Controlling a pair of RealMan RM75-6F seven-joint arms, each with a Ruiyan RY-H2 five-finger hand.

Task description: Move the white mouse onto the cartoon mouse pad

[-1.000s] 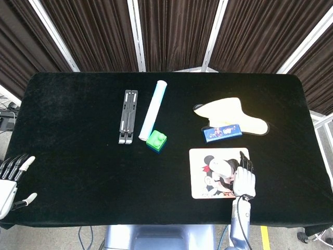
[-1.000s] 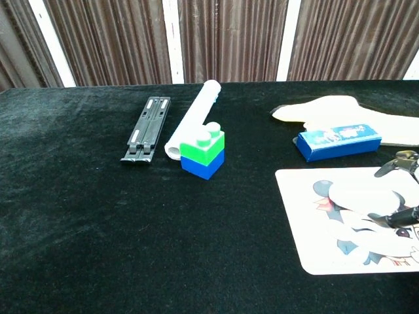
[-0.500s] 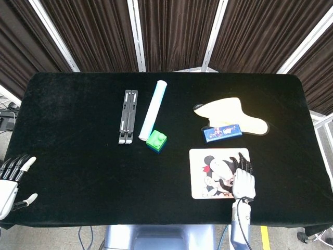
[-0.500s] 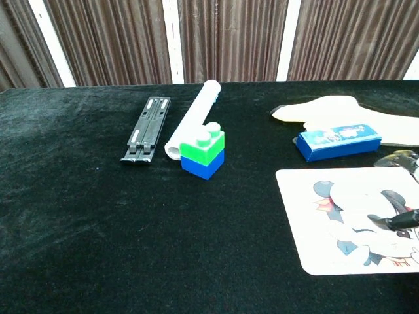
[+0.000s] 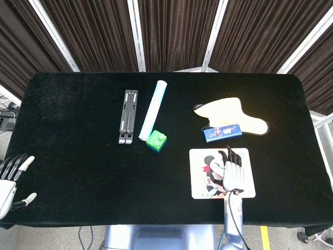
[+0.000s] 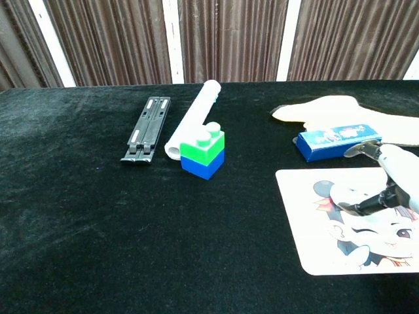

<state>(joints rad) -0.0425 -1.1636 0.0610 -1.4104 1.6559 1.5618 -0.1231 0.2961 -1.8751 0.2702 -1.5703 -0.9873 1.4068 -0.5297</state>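
Black cloth covers the surface [image 5: 78, 146]. On the cartoon mouse pad [image 5: 200, 183] the right hand [image 5: 233, 172] lies over the white mouse, hiding part of it and its direction; whether the fingers grip it I cannot tell. Left hand [image 5: 10, 179] spread, holding nothing.

No text can be read: the blue box [image 6: 339, 141] just behind the cartoon mouse pad [image 6: 327, 248] carries white printing, too small and blurred to make out.
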